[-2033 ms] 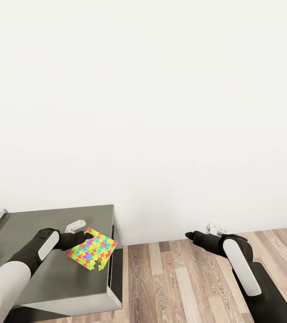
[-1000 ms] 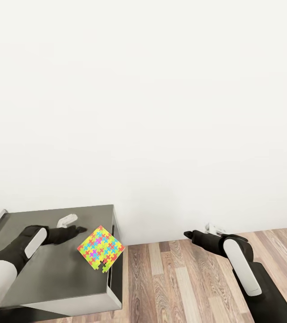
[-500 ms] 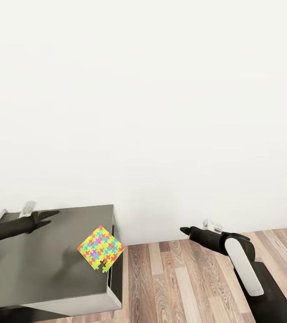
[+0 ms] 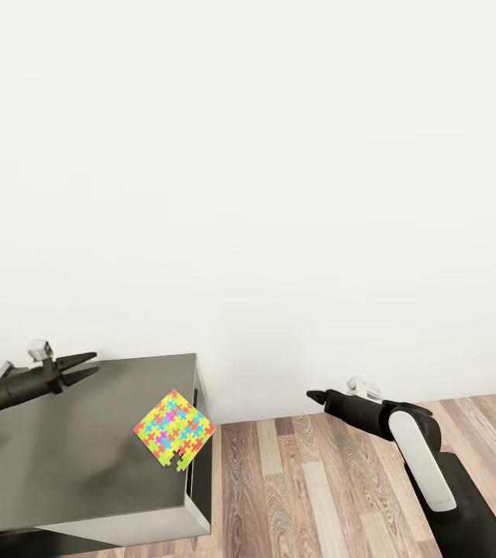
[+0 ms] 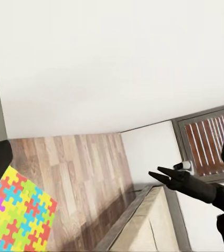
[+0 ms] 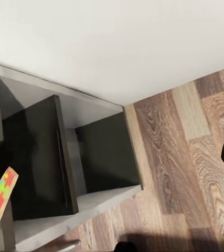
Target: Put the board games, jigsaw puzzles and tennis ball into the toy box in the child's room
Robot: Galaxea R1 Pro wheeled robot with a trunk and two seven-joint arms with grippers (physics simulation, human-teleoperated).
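A jigsaw [image 4: 173, 429] is seen lying flat on the dark grey cabinet [image 4: 62, 465], turned like a diamond, one corner jutting past the cabinet's right edge over the wood floor [image 4: 318, 480]. No toy box is to be made out. The left tool [image 4: 85, 366] is held empty above the cabinet's far left, its tips slightly spread and pointed right; the jigsaw lies to its right and nearer the robot, well apart. The right tool [image 4: 311, 396] is held over the floor, on the jigsaw's other side; whether it is spread cannot be told. The right arm is judged better placed, the overhanging corner offering a grip.
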